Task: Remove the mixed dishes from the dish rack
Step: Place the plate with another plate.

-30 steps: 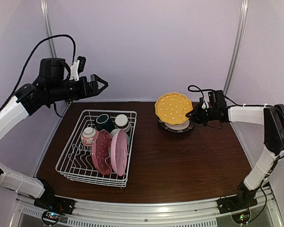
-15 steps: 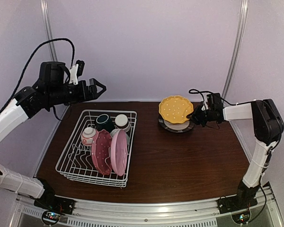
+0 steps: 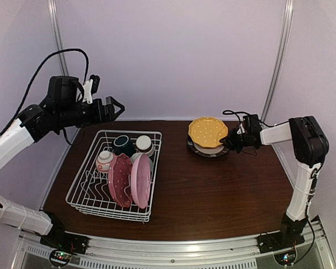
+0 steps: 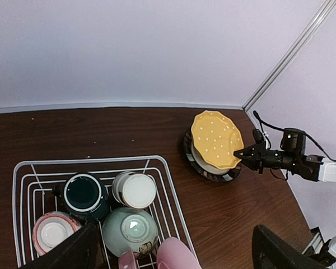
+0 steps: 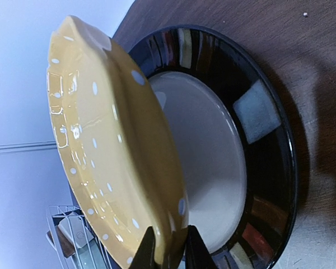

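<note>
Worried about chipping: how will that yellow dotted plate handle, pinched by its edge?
The yellow dotted plate looks glossy and glazed: probably rigid but slippery. The jaws pinch only its rim while it tilts, so it may pivot. It leans over the dark-rimmed plate; a slip could chip either.

- From above and behind the arm bases, we look down and forward over the whole dark brown wooden table from far off, facing the back wall.
- From the left wrist, high over the table's far left corner, we look down and rightward. This view shares with the top view the far end of the white wire dish rack and the yellow white-dotted scalloped ceramic plate.
- From the right wrist, low by the far right corner, we look left at that plate from very close, with the rack small behind it.
</note>
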You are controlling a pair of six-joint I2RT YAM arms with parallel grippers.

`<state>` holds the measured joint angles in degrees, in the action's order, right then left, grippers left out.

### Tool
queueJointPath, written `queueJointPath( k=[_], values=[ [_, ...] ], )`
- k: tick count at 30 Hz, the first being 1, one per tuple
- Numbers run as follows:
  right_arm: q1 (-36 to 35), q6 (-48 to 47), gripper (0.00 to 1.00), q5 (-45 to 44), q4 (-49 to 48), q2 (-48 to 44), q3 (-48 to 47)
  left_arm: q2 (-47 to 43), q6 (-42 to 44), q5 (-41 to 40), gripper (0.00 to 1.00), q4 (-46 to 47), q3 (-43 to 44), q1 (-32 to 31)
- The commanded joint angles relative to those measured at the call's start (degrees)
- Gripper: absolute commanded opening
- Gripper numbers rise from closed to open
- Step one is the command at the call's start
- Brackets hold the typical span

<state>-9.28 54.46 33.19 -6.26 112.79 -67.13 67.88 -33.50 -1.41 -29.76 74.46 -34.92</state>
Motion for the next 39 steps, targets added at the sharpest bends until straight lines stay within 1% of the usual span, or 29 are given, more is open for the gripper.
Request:
queueJointPath(
  k=[1, 15, 28, 35, 39],
  values=[
    [0.4, 0.42, 0.02, 2.5, -8.28, -0.57, -2.53, -0.01, 0.71, -0.96, 0.97, 0.98, -0.19, 0.38],
    [0.38, -0.23, 0.1, 0.31, -7.73, 0.87, -1.23, 1.35, 0.54, -1.53, 0.97, 1.01, -0.5, 0.38],
    [0.4, 1.11, 0.16, 0.56, -8.3, 2.33, -1.2, 1.68, 0.73, -1.75, 0.97, 0.93, -0.7, 0.38],
    [0.4, 1.41, 0.29, -0.03, -7.71, 1.04, 0.03, 1.71, 0.66, -1.79, 0.97, 0.99, -0.8, 0.38],
    [0.35, 0.2, 0.32, -0.98, -5.73, 0.18, 0.08, 1.51, 0.69, -1.77, 0.97, 0.93, -0.58, 0.38]
  ],
)
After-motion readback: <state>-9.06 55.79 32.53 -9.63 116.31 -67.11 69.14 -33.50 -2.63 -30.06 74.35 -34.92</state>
